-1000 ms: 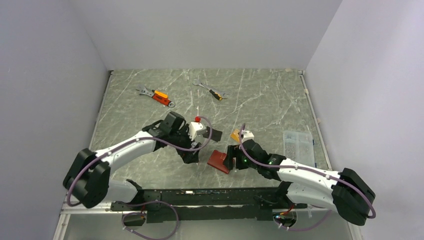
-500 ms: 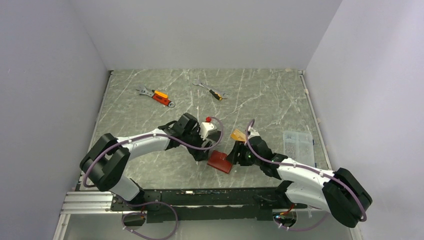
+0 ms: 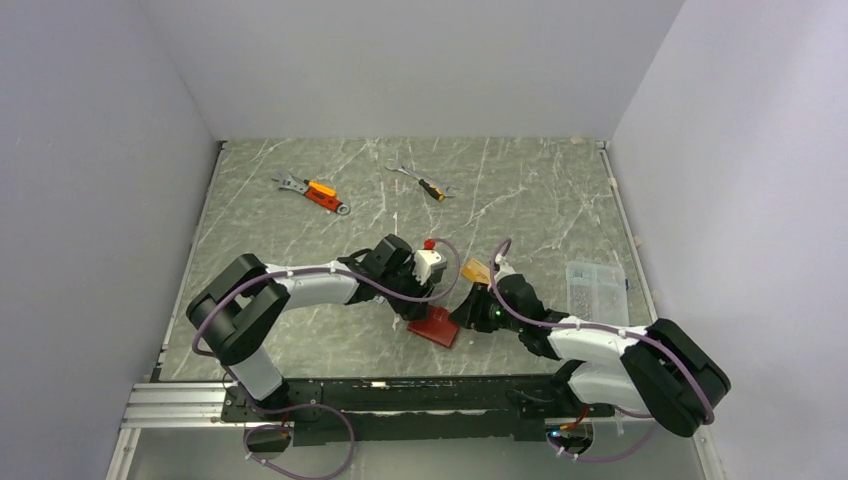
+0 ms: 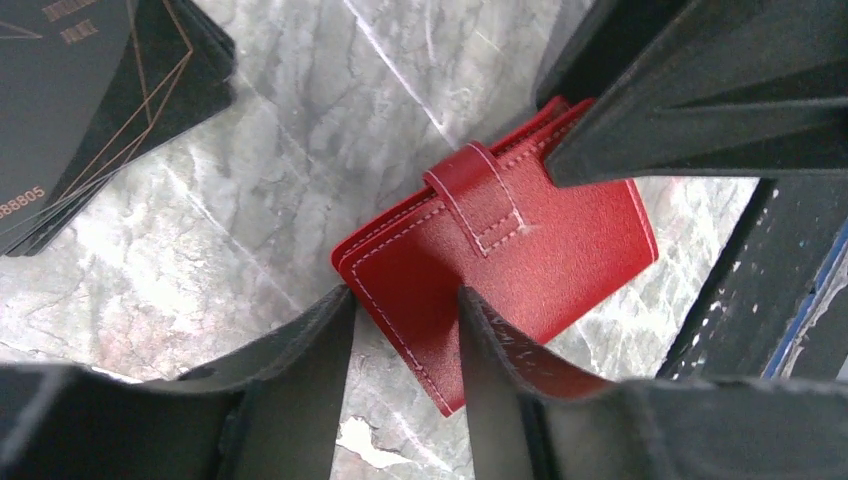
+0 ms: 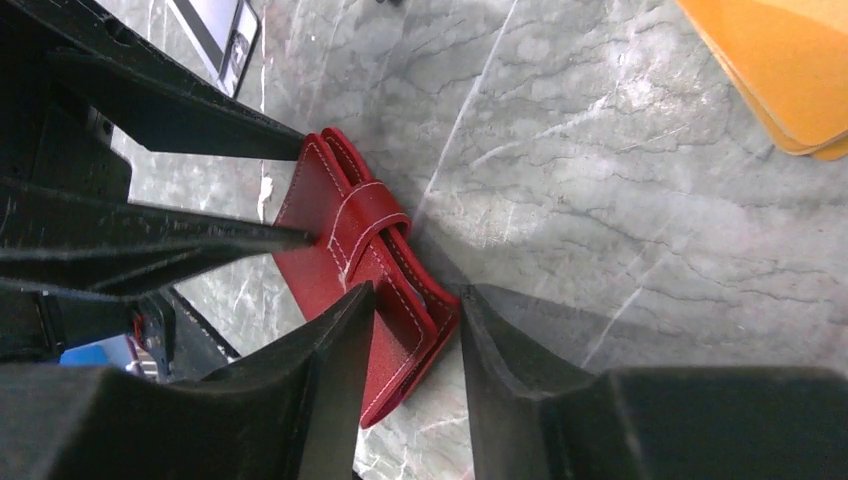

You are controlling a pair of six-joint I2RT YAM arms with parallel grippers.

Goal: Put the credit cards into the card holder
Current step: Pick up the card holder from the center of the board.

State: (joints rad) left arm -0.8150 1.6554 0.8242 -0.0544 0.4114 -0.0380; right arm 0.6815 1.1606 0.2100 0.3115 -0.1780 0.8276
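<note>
- My left hand [image 4: 405, 300], set narrow, brackets a corner of the card holder [image 4: 540, 240]; I cannot tell if it grips.
- My right hand [image 5: 417, 297] straddles the opposite end, likewise.

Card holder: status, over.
Jaws of left gripper and right gripper each straddle an edge of the card holder, grip unconfirmed. Holder closed, lying flat. Nearby black cards and orange cards lie outside it, not in the way.

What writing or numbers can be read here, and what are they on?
"88805", copper digits cut off at the picture edge, on the black card.
Two short copper words at that card's top: too blurred to read.
The red wallet and orange cards: no writing visible.
</note>
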